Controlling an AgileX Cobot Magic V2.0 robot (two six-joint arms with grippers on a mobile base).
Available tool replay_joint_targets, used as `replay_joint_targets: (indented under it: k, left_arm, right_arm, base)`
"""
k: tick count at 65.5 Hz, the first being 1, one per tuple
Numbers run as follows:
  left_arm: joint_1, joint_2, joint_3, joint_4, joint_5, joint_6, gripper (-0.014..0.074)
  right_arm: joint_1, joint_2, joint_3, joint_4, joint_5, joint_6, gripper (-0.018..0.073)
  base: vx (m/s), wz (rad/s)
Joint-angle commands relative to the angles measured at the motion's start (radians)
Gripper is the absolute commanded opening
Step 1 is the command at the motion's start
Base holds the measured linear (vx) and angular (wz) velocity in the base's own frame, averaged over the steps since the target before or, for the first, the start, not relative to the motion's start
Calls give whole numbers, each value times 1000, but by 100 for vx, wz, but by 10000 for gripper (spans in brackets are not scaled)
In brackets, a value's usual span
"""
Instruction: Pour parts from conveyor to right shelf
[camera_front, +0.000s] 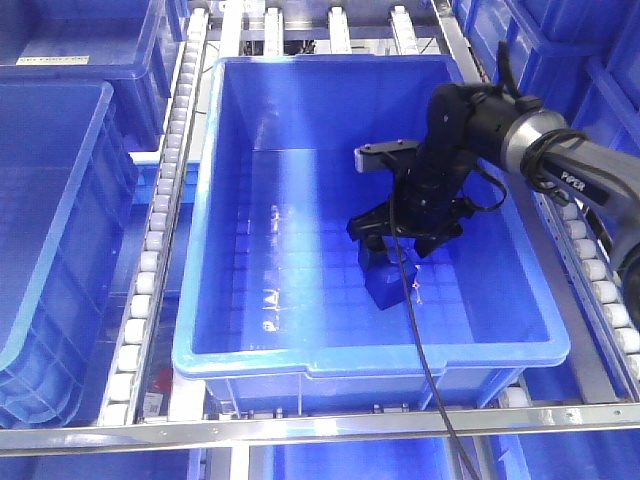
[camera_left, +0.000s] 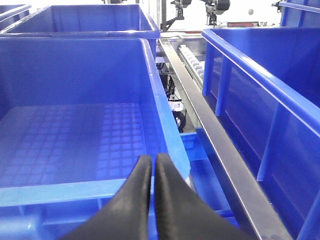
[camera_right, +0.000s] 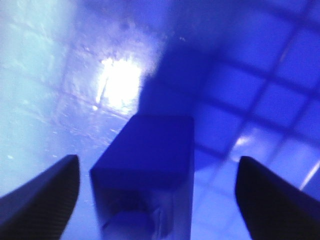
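Observation:
A large blue bin (camera_front: 250, 355) sits on the roller conveyor in the middle. On its gridded floor stands a small dark blue box (camera_front: 385, 280), also seen close in the right wrist view (camera_right: 145, 170). My right gripper (camera_front: 400, 245) reaches down into the bin, open, its fingertips (camera_right: 45, 195) on either side of the small box without touching it (camera_right: 157, 165). My left gripper (camera_left: 152, 165) is shut and empty, hovering by the near right corner of another blue bin (camera_left: 165, 120); it is not in the front view.
Roller rails (camera_front: 160, 230) run along both sides of the bin, with a metal bar (camera_front: 300, 428) across the front. Large blue bins stand at the left (camera_front: 50, 250) and far right (camera_front: 590, 60). A black cable (camera_front: 425, 360) hangs over the bin's front rim.

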Motion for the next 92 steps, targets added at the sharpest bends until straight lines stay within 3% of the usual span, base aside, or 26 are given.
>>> replay_joint_targets:
  k: [1,35,46,53,62,68,92]
  left_arm:
    - [-6,21,-26,-6,-79,-8,-6]
    - [-6,21,-26,-6,-79,-8,-6]
    - [-6,21,-26,-6,-79,-8,-6]
    - [-6,21,-26,-6,-79,-8,-6]
    - [-6,21,-26,-6,-79,-8,-6]
    - [-6,21,-26,-6,-79,-8,-6]
    - [-6,21,-26,-6,-79,-8,-6]
  right_arm:
    - [-1,-91,-25,21,-13,3,599]
    - [-1,-214,-17,58,-135,2,474]
    - [0,-286,83,58,-191,-8,392]
    - [0,-345,207,59,-265,-9,259]
    - [0,-486,371,159,-400,-92,-19]
    - [0,-587,487,225,-463,-160,-11]
    - [0,-1047,829,238,-486,-225,-9]
  base:
    - [0,0]
    - [0,0]
    - [0,0]
    - [0,0]
    - [0,0]
    - [0,0]
    - [0,0]
